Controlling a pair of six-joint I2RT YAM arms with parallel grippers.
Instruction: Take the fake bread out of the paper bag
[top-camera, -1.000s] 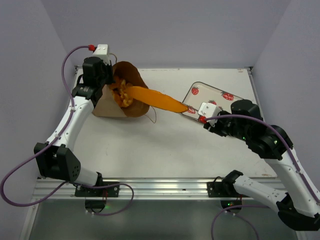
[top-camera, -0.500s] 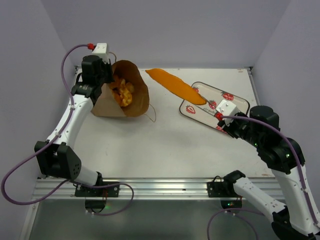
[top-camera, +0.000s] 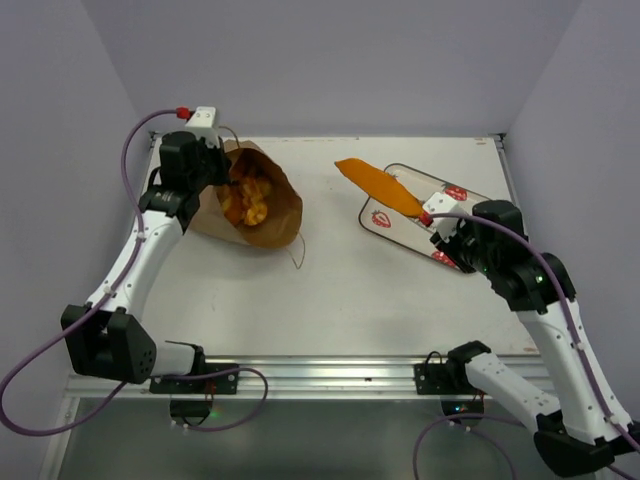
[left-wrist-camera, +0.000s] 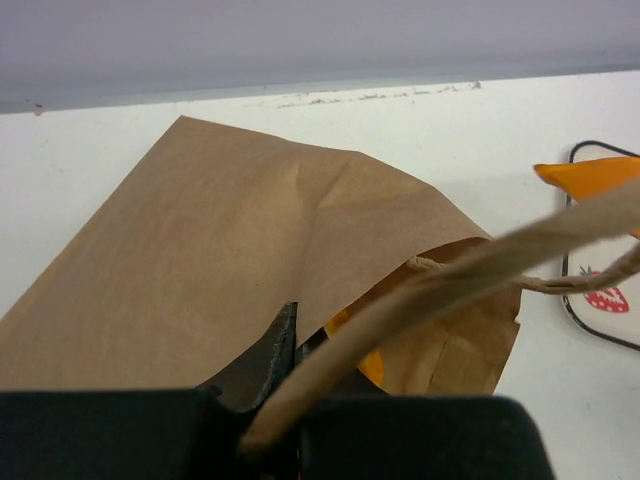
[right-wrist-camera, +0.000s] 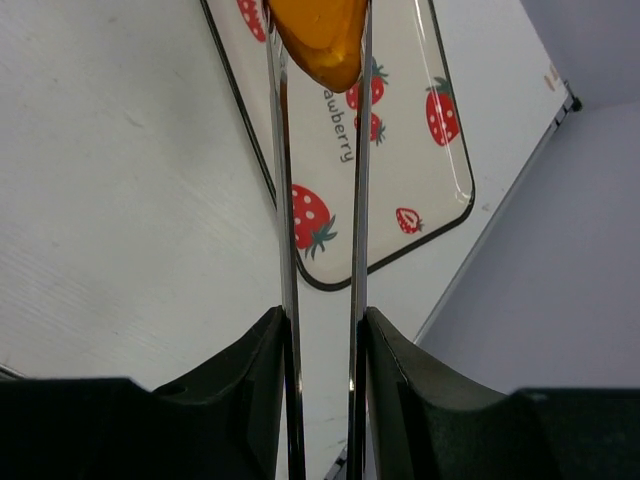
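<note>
The brown paper bag (top-camera: 272, 217) lies on its side at the back left, mouth open, with several golden fake bread pieces (top-camera: 245, 200) inside. My left gripper (top-camera: 213, 168) is shut on the bag's rim (left-wrist-camera: 450, 280) at the mouth. My right gripper (top-camera: 447, 236) is shut on the metal tongs (right-wrist-camera: 283, 200). The tong tips pinch the near end of the long orange baguette (top-camera: 380, 184), which hangs over the left end of the strawberry-print tray (top-camera: 385, 222). In the right wrist view the baguette (right-wrist-camera: 320, 35) sits between the tong blades above the tray (right-wrist-camera: 420, 170).
The bag's string handle (top-camera: 298, 250) trails onto the white table in front of the bag. The table's back wall and right edge run close behind the tray.
The right arm drew the baguette out of the bag with the tongs and carried it right, over the tray. The bag settled flatter while the left gripper kept hold of it.
</note>
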